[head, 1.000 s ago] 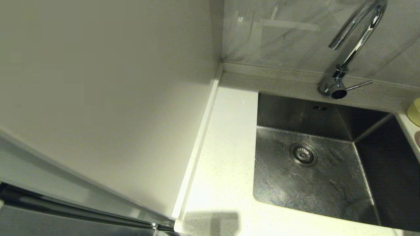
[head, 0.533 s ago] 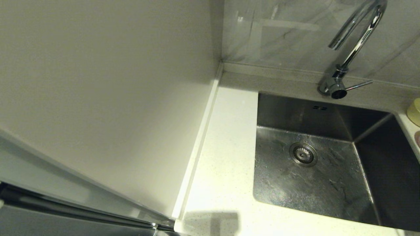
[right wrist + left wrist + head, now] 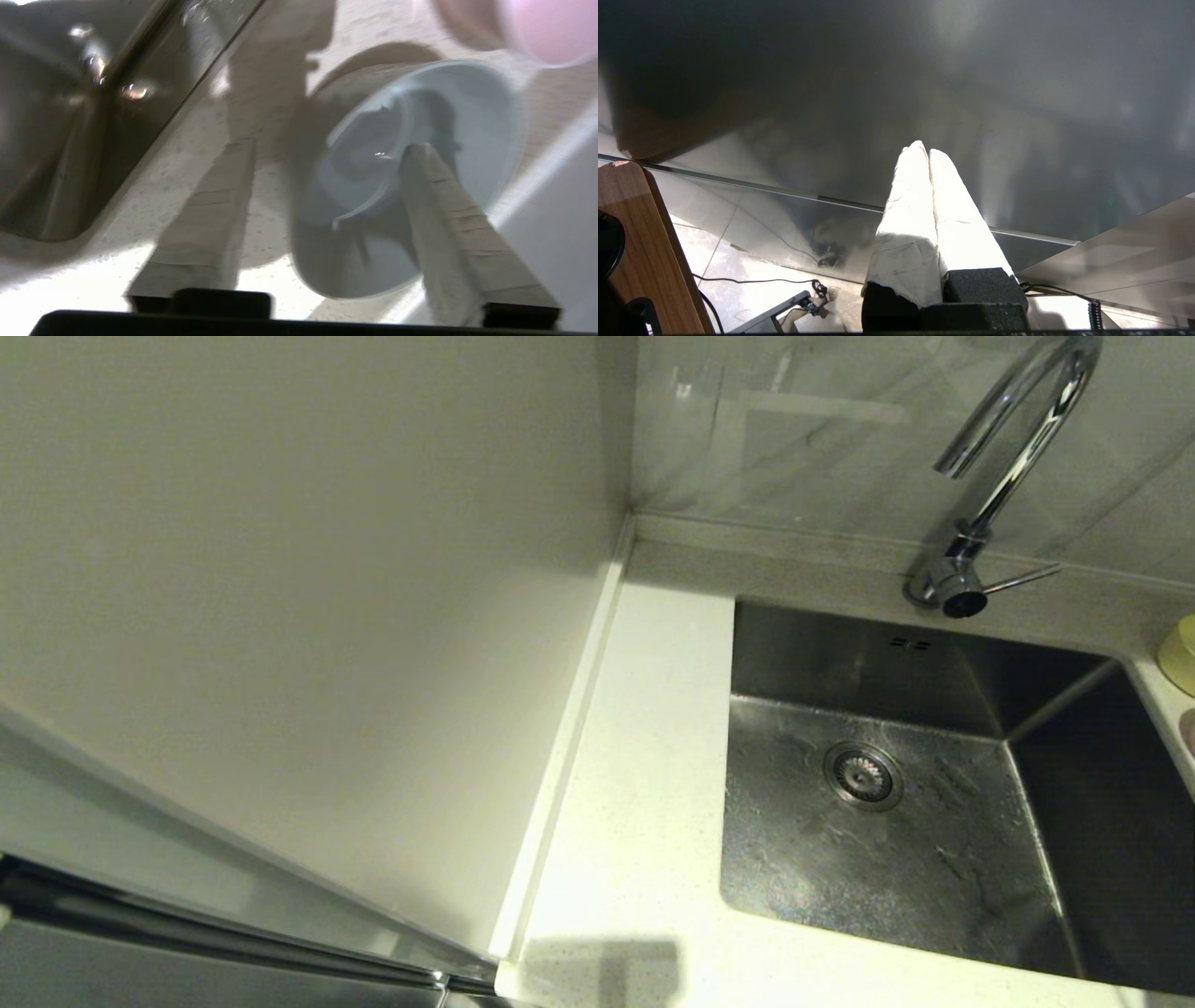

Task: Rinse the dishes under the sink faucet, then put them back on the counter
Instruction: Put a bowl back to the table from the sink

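Starting at my left: my left gripper [image 3: 928,154] is parked low, away from the work, its two white fingers pressed together on nothing, pointing at a dull grey panel.

Moving right in the head view, the counter [image 3: 644,775] runs as a pale speckled strip beside the sink [image 3: 794,840]. The basin floor is wet and streaked, the drain strainer [image 3: 863,775] bare, and no bowl sits inside. The faucet [image 3: 1013,448] arches over the back rim with its lever [image 3: 1022,580] sticking out sideways, and I see no stream falling from the spout. Across the last second nothing in this view has shifted: basin, tap and lever look the same, so no rinsing has begun for this bowl.

Further right, the yellow bowl [image 3: 1180,655] and a sliver of the pink bowl [image 3: 1188,730] peek in at the frame's edge on the counter.

My right gripper [image 3: 327,154] is where the work is. Its fingers are spread, straddling the near rim of the grey-blue bowl [image 3: 448,116], one finger [image 3: 448,210] over the bowl's inside, the other over the counter outside it. The bowl rests on the counter between the sink edge and the pink bowl. I judge I am about to pinch that rim and carry the bowl under the tap.
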